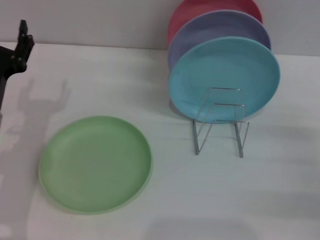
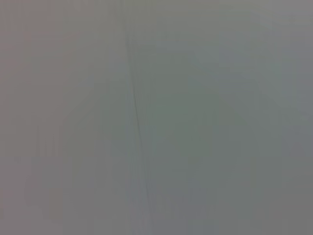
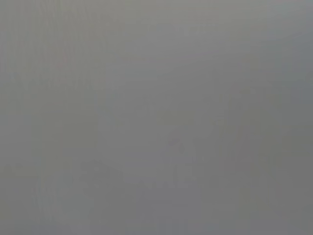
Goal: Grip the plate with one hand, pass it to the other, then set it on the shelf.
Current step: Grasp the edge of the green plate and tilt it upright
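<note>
The light green plate [image 1: 95, 162] lies flat on the white table, front left in the head view. The shelf [image 1: 220, 134], a thin silver wire rack, stands to the plate's right, and its front loops hold nothing. My left gripper [image 1: 22, 39] is raised at the far left edge, behind and left of the plate and well apart from it. The right gripper is out of view. Both wrist views show only a plain grey surface.
A turquoise plate [image 1: 225, 75] leans upright at the back of the rack. A lavender plate [image 1: 206, 29] and a pink plate [image 1: 199, 6] stand behind it against the wall. The white table [image 1: 209, 207] stretches across the front and right.
</note>
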`<state>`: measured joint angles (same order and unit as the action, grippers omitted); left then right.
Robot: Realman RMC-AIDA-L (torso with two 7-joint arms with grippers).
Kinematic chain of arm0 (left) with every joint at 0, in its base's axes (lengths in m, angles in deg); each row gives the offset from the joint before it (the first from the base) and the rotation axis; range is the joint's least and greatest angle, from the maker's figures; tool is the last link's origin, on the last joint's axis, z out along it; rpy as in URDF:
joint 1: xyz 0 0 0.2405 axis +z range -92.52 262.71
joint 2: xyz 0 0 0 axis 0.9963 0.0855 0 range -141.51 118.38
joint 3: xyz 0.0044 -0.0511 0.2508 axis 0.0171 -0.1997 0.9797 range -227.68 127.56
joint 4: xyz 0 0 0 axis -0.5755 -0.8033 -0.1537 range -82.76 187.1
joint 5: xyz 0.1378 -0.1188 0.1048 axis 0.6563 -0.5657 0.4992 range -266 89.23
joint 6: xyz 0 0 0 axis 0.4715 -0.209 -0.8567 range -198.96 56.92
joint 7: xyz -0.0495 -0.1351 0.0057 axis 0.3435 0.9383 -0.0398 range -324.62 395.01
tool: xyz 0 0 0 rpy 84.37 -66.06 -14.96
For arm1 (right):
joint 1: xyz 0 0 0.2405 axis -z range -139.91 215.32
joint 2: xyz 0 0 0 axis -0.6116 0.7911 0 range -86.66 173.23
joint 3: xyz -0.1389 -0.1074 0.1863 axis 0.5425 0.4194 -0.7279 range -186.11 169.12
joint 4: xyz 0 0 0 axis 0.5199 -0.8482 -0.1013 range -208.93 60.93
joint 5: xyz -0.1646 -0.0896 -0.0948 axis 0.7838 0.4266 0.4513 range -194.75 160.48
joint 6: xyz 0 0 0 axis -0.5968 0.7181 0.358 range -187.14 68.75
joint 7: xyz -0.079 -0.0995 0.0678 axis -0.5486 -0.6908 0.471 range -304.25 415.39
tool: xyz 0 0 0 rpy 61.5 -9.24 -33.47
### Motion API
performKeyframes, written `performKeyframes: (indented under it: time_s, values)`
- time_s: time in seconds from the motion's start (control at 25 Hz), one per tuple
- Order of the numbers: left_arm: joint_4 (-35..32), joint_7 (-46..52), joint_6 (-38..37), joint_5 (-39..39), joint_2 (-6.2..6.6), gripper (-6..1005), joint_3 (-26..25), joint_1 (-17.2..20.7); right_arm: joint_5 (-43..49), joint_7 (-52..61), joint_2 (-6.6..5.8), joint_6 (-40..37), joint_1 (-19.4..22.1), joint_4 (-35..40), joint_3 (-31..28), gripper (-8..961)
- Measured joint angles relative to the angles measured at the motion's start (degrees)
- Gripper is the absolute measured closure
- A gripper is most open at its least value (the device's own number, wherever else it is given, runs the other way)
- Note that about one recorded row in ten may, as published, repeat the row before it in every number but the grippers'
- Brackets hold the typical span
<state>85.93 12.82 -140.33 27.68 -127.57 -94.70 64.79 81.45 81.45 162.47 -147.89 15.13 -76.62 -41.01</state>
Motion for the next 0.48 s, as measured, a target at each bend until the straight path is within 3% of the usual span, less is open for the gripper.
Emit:
performKeyframes:
  time_s: [0.12, 0.16, 0.2, 0.28, 0.36, 0.4, 0.48]
  values:
    - [8.9, -6.3, 11.1, 0.0, 0.87, 184, -5.6, 2.1, 0.0, 0.0, 0.0, -0.1, -0.2, -0.1, 0.0, 317]
    - [15.5, -10.9, 19.7, 0.0, 0.96, 184, -10.4, 4.2, 0.0, 0.0, -0.01, -0.1, -0.3, -0.2, 0.0, 317]
    - [15.5, -10.9, 19.7, 0.0, 0.96, 184, -10.4, 4.2, 0.0, 0.0, -0.01, -0.1, -0.3, -0.2, 0.0, 317]
    - [21.4, -14.3, 27.8, 0.0, 0.88, 184, -14.8, 6.4, 0.0, 0.0, 0.0, -0.1, -0.5, -0.3, 0.0, 317]
    - [30.2, -18.8, 40.8, 0.1, 0.06, 184, -22.1, 9.8, 0.0, 0.0, 0.0, 0.0, -0.8, -0.3, 0.0, 317]
    - [30.2, -18.8, 40.8, 0.1, 0.06, 184, -22.1, 9.8, 0.0, 0.0, 0.0, 0.0, -0.8, -0.3, 0.0, 317]
    - [34.9, -22.1, 50.3, 0.1, -1.09, 184, -26.8, 11.7, 0.0, -0.1, -0.01, 0.2, -1.0, -0.3, 0.0, 317]
